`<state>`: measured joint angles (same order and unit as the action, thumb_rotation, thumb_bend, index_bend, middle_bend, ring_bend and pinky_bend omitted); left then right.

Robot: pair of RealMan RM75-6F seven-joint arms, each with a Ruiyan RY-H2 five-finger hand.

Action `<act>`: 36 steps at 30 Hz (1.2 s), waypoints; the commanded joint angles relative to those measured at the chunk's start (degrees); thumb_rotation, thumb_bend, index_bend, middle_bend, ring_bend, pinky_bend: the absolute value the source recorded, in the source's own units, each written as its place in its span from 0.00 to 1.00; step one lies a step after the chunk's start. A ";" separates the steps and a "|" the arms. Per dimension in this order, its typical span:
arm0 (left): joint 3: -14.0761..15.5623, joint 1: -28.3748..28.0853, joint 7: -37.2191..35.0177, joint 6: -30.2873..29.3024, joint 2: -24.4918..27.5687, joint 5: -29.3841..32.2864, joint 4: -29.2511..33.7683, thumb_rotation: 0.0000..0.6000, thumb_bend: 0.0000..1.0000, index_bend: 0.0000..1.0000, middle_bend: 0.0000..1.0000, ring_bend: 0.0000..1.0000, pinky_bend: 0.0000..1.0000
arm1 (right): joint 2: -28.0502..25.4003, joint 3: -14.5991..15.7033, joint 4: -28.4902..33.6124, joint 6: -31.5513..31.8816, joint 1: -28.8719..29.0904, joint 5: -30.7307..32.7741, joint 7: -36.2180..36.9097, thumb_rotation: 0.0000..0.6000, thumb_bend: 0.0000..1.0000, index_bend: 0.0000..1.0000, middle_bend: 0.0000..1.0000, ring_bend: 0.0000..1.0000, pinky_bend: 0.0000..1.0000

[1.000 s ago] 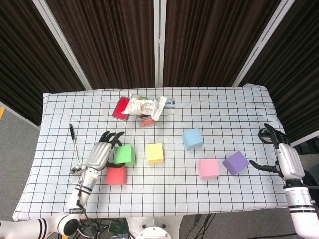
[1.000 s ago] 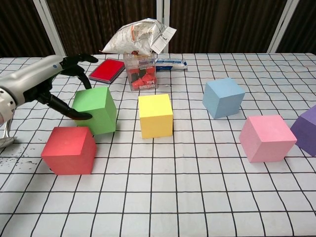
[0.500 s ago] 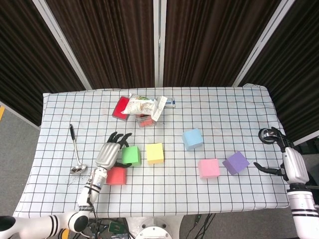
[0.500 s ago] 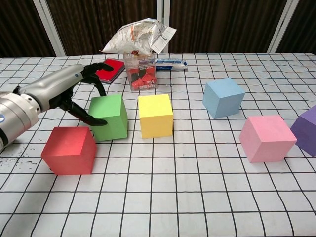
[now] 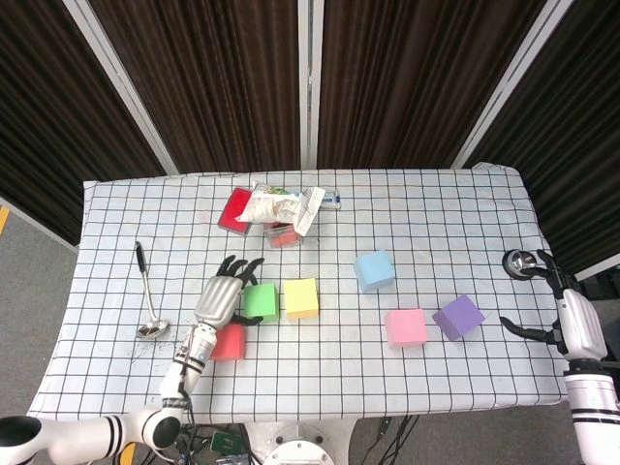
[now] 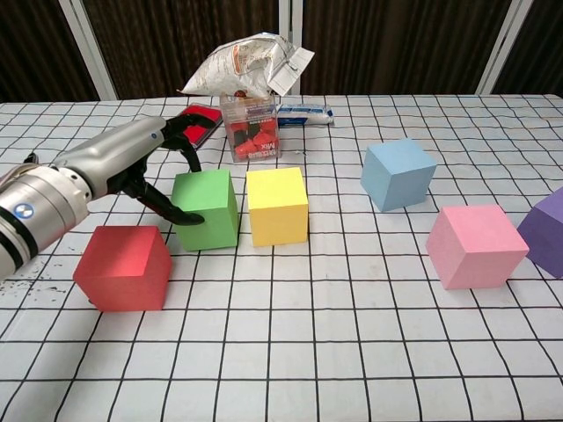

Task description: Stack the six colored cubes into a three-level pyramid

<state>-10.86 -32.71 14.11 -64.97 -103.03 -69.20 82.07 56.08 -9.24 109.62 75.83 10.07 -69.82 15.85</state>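
My left hand [image 5: 221, 295] [image 6: 132, 163] holds the green cube [image 5: 260, 301] [image 6: 207, 209] on the table, thumb on its near left face and fingers over its far side. The green cube stands almost against the yellow cube [image 5: 301, 297] [image 6: 277, 206]. In front of the hand sits the red cube [image 5: 229, 341] [image 6: 123, 267]. The blue cube [image 5: 374, 270] [image 6: 398, 173], pink cube [image 5: 406, 327] [image 6: 476, 245] and purple cube [image 5: 458, 316] [image 6: 547, 221] lie apart to the right. My right hand [image 5: 572, 320] hovers past the table's right edge, fingers apart and empty.
At the back stand a snack bag [image 5: 276, 205] [image 6: 246, 61], a flat red box [image 5: 235, 208] [image 6: 189, 125] and a clear box of red pieces [image 5: 281, 233] [image 6: 251, 127]. A ladle [image 5: 147, 291] lies at the left. A round metal object [image 5: 515, 262] sits at the right edge.
My left hand has slid the green cube to the right, up beside the yellow cube. The right hand has drifted slightly right and down, away from the purple cube.
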 commanded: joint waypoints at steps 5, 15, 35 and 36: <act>-0.35 -0.50 0.98 0.64 -0.54 1.01 -0.67 1.00 0.09 0.11 0.51 0.13 0.04 | 0.32 -0.20 -0.54 -0.71 0.00 0.01 0.14 1.00 0.05 0.00 0.25 0.05 0.00; -1.34 -1.32 1.46 1.32 -1.03 2.24 0.36 1.00 0.09 0.11 0.51 0.13 0.04 | -0.07 -0.76 -0.67 -0.21 -0.90 -0.23 1.83 1.00 0.05 0.00 0.25 0.05 0.00; -1.88 -3.02 4.39 1.12 -3.29 3.60 -1.92 1.00 0.09 0.11 0.51 0.13 0.04 | 0.50 -1.40 -1.73 -0.75 -1.57 0.80 2.18 1.00 0.06 0.00 0.25 0.05 0.00; -1.91 -3.07 4.36 1.14 -3.34 3.58 -1.94 1.00 0.09 0.11 0.51 0.13 0.04 | 0.53 -1.43 -1.82 -0.87 -1.56 0.87 2.24 1.00 0.06 0.00 0.25 0.05 0.00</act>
<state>-12.77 -35.79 18.47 -63.82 -106.37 -65.61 80.14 56.59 -10.65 107.83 74.98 8.49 -68.97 18.07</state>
